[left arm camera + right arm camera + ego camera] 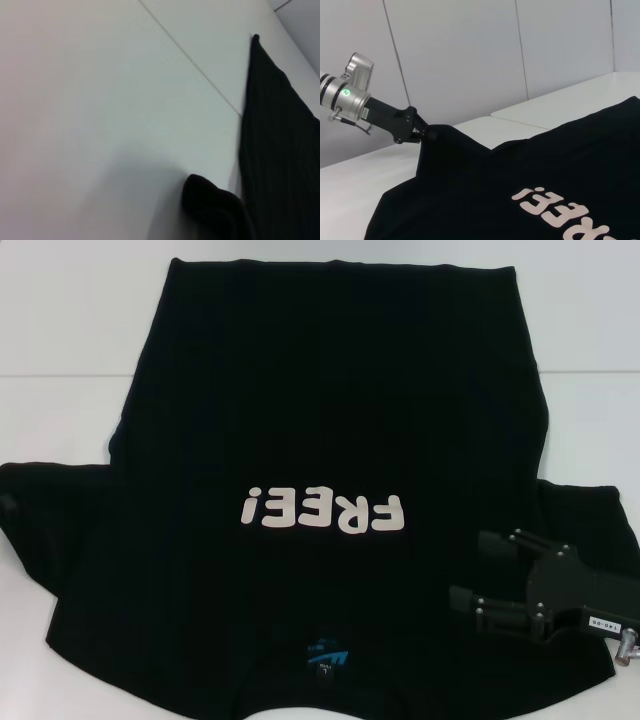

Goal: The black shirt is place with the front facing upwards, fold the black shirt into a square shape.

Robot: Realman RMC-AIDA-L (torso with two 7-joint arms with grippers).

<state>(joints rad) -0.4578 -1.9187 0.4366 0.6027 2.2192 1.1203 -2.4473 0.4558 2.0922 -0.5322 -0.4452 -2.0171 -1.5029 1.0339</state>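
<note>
Head view: black shirt (330,440) spread flat on the white counter (70,320), print up, "FREE!" print (322,511) reading upside down, blue neck label (322,658) at the near edge. Right gripper (470,570) low over the shirt's right sleeve, jaws wide, nothing between them.

Left wrist view: bare counter, shirt edge (280,150) at one side; own jaws unseen.

Right wrist view: left gripper (422,134) at the far sleeve, jaws clamped on the cloth, lifting it in a peak.
</note>
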